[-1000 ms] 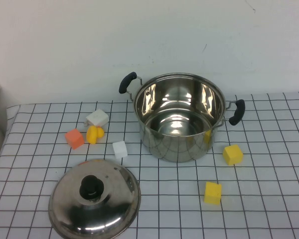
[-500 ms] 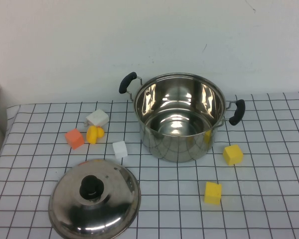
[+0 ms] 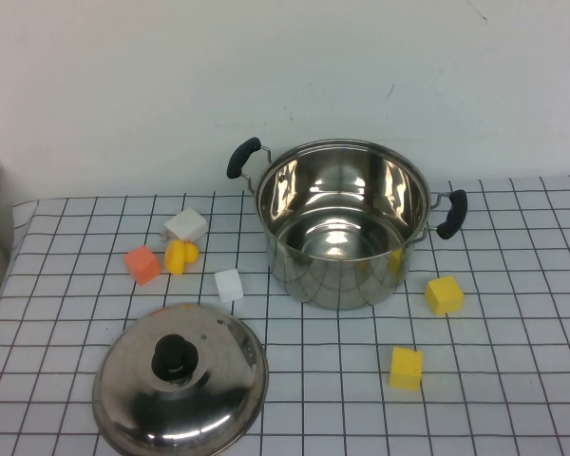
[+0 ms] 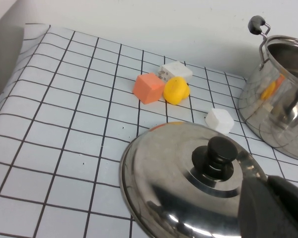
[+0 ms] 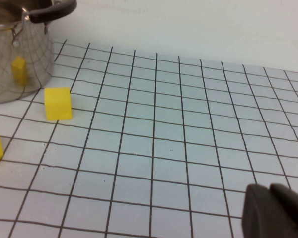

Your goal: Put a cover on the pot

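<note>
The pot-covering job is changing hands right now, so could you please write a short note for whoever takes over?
Left gripper: drawn back in front of the lid, holding nothing.
Right gripper: drawn back at the front, holding nothing.
Pot: upright, open and empty at the table's back.
Lid: flat on the table front-left, knob up, apart from the pot.
Done: nothing.
Left: grasp the knob, lift, set the lid on the pot.

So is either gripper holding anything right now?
No. The lid lies free beside the pot; the left gripper is drawn back in front of it, the right gripper drawn back at the front.
</note>
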You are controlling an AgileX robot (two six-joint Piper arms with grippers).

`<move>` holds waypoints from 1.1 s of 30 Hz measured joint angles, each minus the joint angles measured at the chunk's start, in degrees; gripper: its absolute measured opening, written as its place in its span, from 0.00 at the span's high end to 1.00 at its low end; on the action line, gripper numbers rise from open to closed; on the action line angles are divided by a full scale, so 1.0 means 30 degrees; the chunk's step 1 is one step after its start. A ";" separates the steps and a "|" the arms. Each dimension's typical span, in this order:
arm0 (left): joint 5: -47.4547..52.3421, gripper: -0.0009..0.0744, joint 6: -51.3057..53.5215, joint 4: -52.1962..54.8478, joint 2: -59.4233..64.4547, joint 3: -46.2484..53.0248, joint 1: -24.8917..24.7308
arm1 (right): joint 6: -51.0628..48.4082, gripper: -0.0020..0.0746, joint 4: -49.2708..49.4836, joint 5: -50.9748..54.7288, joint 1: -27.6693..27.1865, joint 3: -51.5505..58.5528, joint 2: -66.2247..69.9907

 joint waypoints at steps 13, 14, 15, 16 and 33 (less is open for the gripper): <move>-0.2064 0.99 0.0000 0.0230 0.0000 0.0071 0.0000 | 0.0000 0.96 -0.0036 0.0000 0.0000 0.0000 0.0000; -0.2401 0.99 0.0000 0.0221 0.0000 0.0071 0.0000 | -0.0008 0.96 -0.0036 0.0000 0.0000 0.0000 0.0000; -0.2862 0.99 0.0000 0.0221 0.0000 0.0071 0.0000 | -0.0008 0.96 -0.0036 0.0000 0.0000 0.0000 0.0000; -0.3356 0.99 0.0000 0.0221 0.0000 0.0071 0.0000 | -0.0008 0.96 -0.0036 0.0000 0.0000 0.0000 0.0000; -1.3816 0.99 0.0550 0.0494 0.0000 0.0071 0.0000 | -0.0118 0.96 -0.0036 0.0000 0.0000 0.0000 0.0000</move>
